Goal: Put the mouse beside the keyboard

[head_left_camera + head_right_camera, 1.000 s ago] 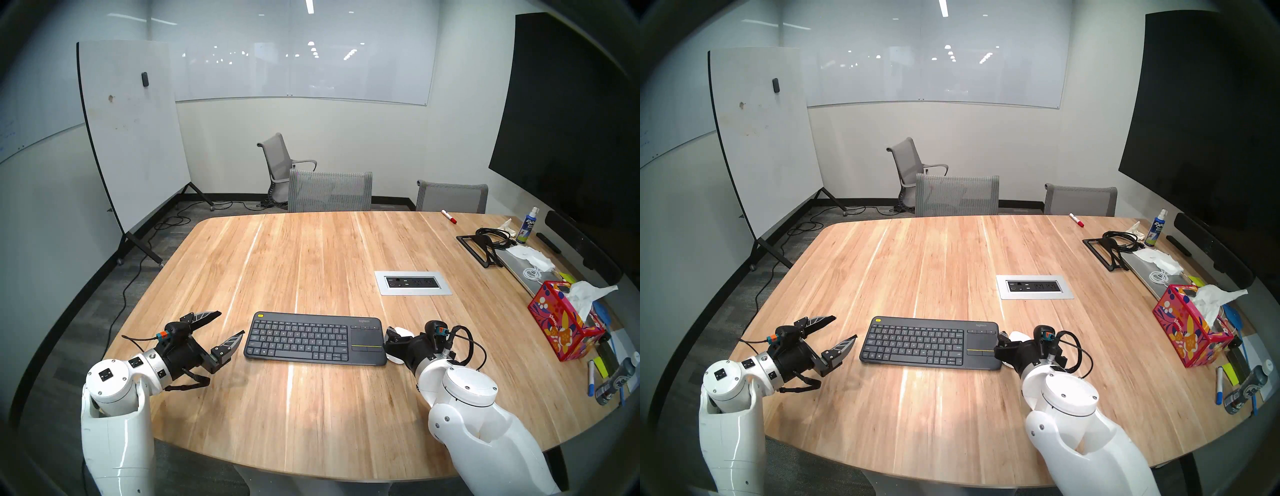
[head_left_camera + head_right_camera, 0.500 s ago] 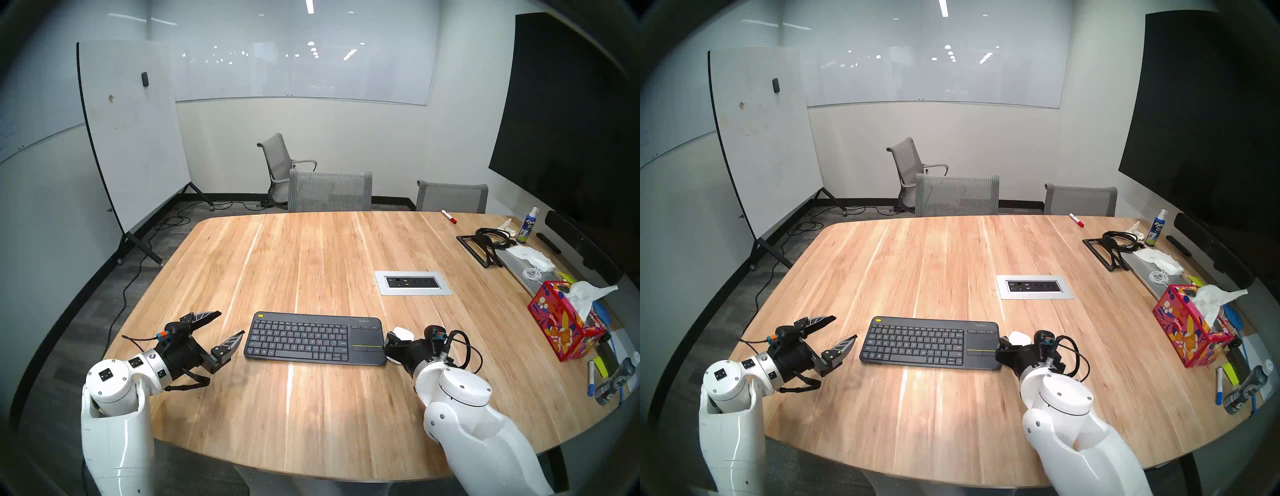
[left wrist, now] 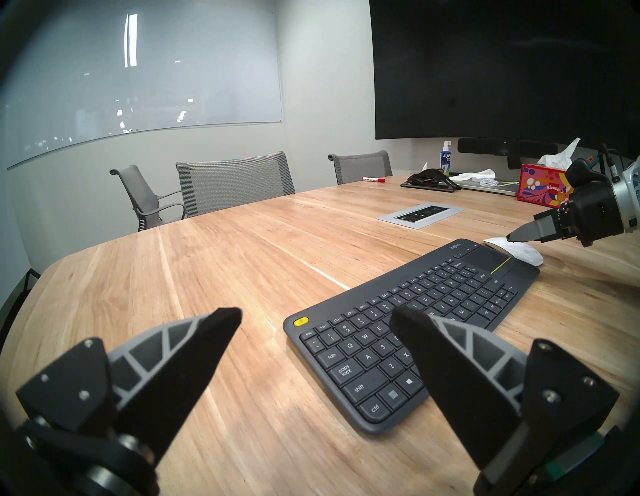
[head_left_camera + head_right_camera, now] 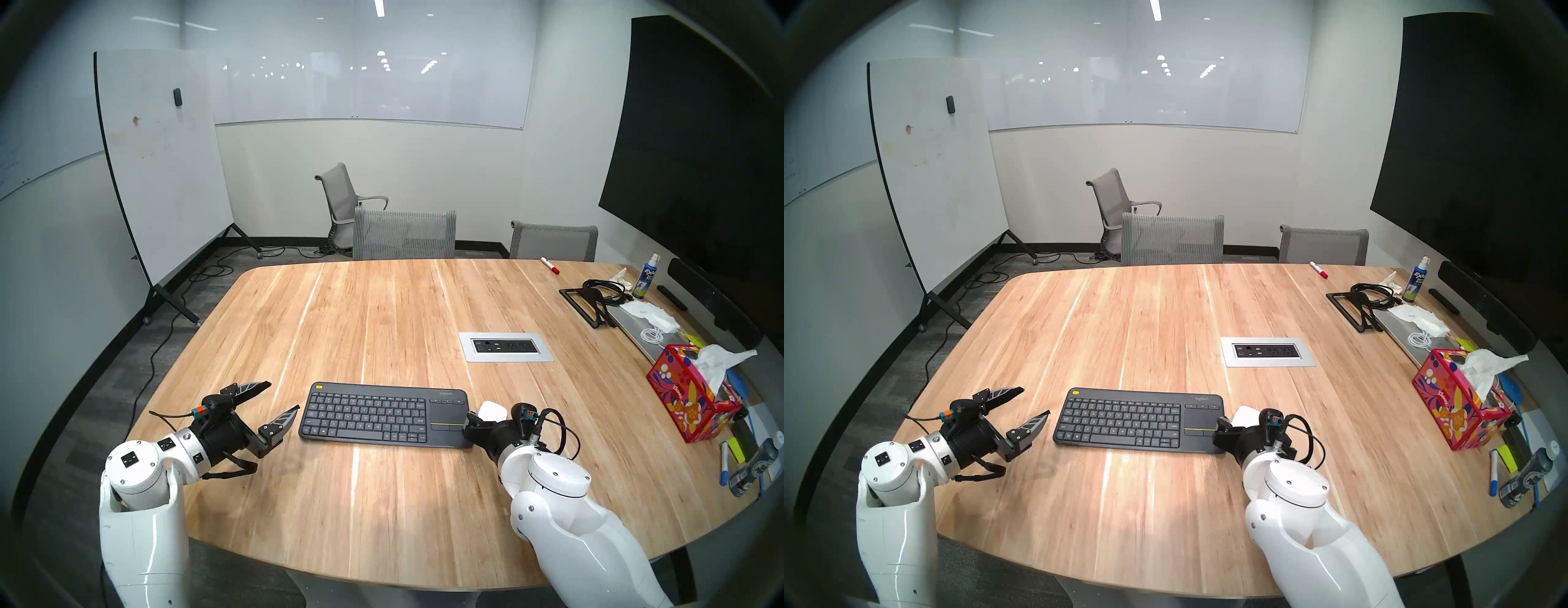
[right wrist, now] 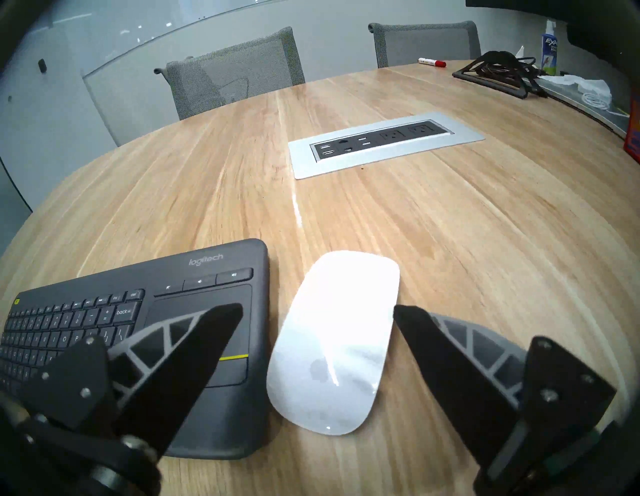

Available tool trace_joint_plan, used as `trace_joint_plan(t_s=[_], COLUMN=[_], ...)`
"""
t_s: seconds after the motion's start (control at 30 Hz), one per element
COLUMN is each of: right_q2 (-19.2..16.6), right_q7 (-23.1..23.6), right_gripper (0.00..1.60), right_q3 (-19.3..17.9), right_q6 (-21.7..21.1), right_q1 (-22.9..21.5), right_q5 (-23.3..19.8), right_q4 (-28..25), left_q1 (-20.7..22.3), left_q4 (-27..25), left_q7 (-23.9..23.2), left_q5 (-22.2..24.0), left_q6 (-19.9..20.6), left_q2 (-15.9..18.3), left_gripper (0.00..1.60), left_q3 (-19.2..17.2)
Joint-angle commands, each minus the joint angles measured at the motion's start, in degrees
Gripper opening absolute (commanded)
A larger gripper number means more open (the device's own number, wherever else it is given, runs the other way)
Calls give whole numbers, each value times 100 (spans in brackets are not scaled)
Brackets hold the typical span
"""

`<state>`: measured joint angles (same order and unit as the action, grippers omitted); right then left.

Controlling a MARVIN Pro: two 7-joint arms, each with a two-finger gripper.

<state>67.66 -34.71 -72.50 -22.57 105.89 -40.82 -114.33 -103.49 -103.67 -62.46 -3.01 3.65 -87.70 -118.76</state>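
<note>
The right gripper [image 5: 318, 313] has its fingers [image 5: 194, 350] spread apart, holding nothing, one on each side of the mouse [image 5: 336, 343] without touching it. The mouse, a smooth glossy white oval, lies flat on the desk [image 5: 450, 242] just beside the right end of the keyboard [image 5: 145, 311], a thin matte dark grey slab. The left gripper [image 4: 278, 401] also has its fingers wide open and empty, off the keyboard's left end. The desk is pale wood planks in a meeting room. Beyond the mouse sits a silver-framed outlet panel [image 5: 384, 142]; mesh chairs [image 4: 405, 235] line the far edge, a bright tissue box [image 4: 689, 397] stands to the right.
</note>
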Motion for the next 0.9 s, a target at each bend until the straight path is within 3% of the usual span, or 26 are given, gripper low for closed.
trace_joint_plan(t_s=[0.0,0.87], right_q2=[91,107], right_q7=[-28,-253], right_gripper=[160,160], right_q3=[-6,-101], right_q6=[13,77], right_q1=[-214,-44], right_q5=[6,-43], right_q4=[65,33], left_q1=[-12,-12], left_q4=[-124,-126], left_q7=[9,8], left_q5=[-2,-4], left_q6=[12,13], left_q2=[-2,-5], left_gripper=[160,160], left_q3=[-15,-16])
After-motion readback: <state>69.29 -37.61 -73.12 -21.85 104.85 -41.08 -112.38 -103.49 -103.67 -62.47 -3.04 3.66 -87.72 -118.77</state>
